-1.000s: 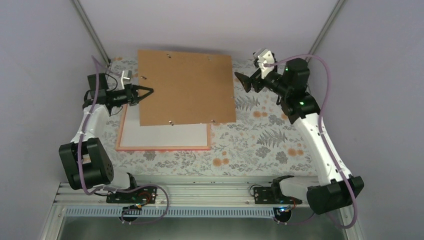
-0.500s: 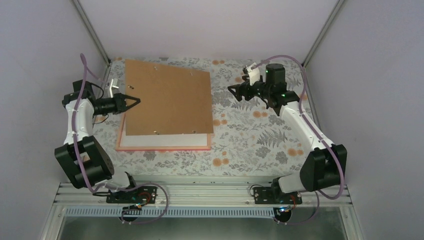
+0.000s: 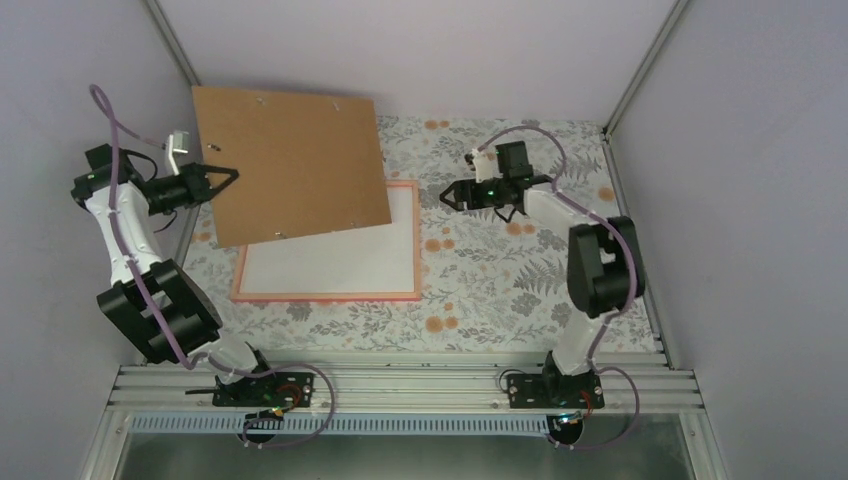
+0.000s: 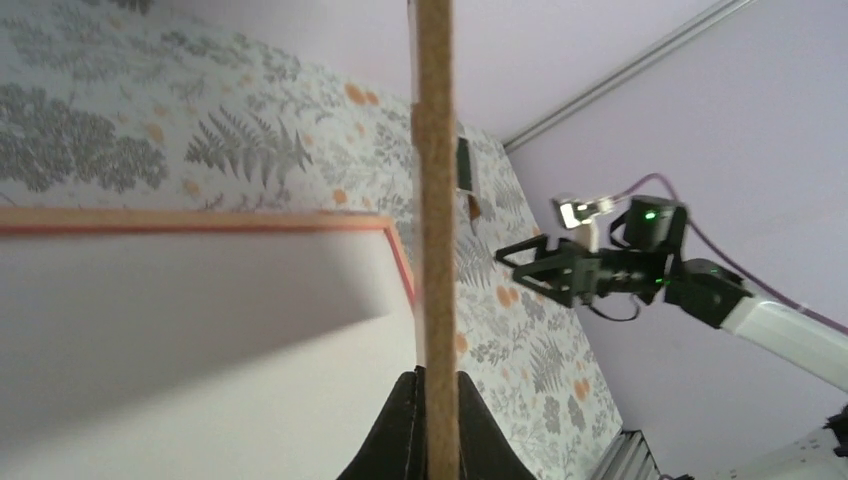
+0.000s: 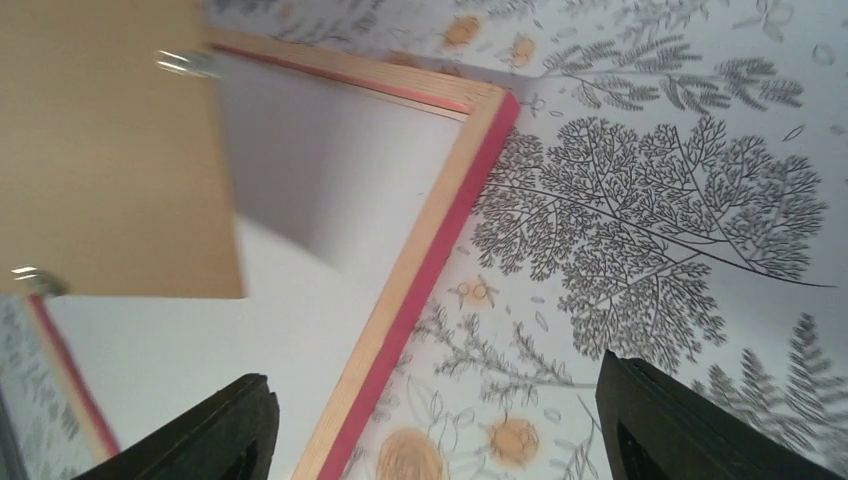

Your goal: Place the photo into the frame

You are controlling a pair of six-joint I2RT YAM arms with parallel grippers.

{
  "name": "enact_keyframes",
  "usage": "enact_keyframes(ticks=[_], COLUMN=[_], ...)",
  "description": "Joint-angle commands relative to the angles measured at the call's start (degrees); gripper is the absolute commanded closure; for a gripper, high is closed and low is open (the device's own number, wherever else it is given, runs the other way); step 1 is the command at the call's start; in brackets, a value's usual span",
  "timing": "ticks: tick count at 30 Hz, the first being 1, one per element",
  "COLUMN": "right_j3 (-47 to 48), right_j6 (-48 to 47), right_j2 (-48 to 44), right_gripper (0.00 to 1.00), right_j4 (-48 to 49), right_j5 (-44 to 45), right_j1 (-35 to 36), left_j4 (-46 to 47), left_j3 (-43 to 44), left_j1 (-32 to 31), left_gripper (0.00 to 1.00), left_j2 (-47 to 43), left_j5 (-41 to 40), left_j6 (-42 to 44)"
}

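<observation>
The frame (image 3: 330, 296) lies flat at left centre of the table, pale salmon back up and pink outer edge showing in the right wrist view (image 5: 430, 250). A plain white surface (image 3: 340, 260) fills it; no cat print shows. My left gripper (image 3: 228, 178) is shut on the left edge of the brown backing board (image 3: 290, 165), held tilted above the frame's far left part. In the left wrist view the board (image 4: 435, 200) stands edge-on between the fingers (image 4: 400, 430). My right gripper (image 3: 447, 195) is open and empty, just right of the frame's far right corner.
The table wears a floral cloth (image 3: 520, 270). Pale walls and metal corner posts (image 3: 640, 70) close in the back and sides. The board carries small metal clips (image 5: 185, 65) along its edges. An aluminium rail (image 3: 400, 385) with the arm bases runs along the near edge.
My left arm has swung the backing board to the left and up, uncovering most of the frame. My right gripper has moved left and down toward the frame's far right corner.
</observation>
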Motion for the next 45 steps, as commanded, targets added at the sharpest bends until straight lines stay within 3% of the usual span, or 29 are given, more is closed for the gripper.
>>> enact_keyframes(ticks=[1,3,6,11,17,22,29,35,45], right_j3=[7.6,10.19,15.45,21.05,22.72,24.19,24.99,23.56,12.83], right_j6=[4.9,6.98,10.45,9.56,9.51,10.02,10.87,12.28,13.11], right_j2=[6.65,9.5,14.13,19.33,22.52,24.99,27.3,26.07,17.98], right_gripper=[0.23,0.22,0.27,0.31,0.44,0.46,0.57,0.73,0.82], right_j4=[0.93,1.35,-1.09,-4.34,-4.71,-4.45,-4.69,-5.53,-4.86], right_j5=[4.48,5.37,13.96,20.92,27.87,30.08,32.52,35.39,35.81], right_j1=[5.0,6.71,9.23,12.86,15.0,15.27,15.29,14.5,8.15], left_j4=[0.89,1.76,1.6,2.12,2.23,1.94,1.18,1.26,1.0], left_j3=[2.99,2.84,3.18,1.94,1.63,2.11,2.8,2.35,2.43], left_j1=[2.65,4.6,6.42,7.98,9.05,9.07,9.07,9.07,4.72], left_gripper=[0.98,0.98,0.98,0.98,0.98,0.98,0.98,0.98,0.98], left_j2=[-1.02,-1.36,-1.96,-3.06,-3.05,-2.13,-1.4,-1.51,-0.33], left_j5=[9.35,10.02,10.29,10.48,10.85,10.77,10.13,9.97,9.09], left_j6=[-1.39,-2.37,-2.31,-2.9,-3.1,-2.54,-1.32,-1.19,-0.21])
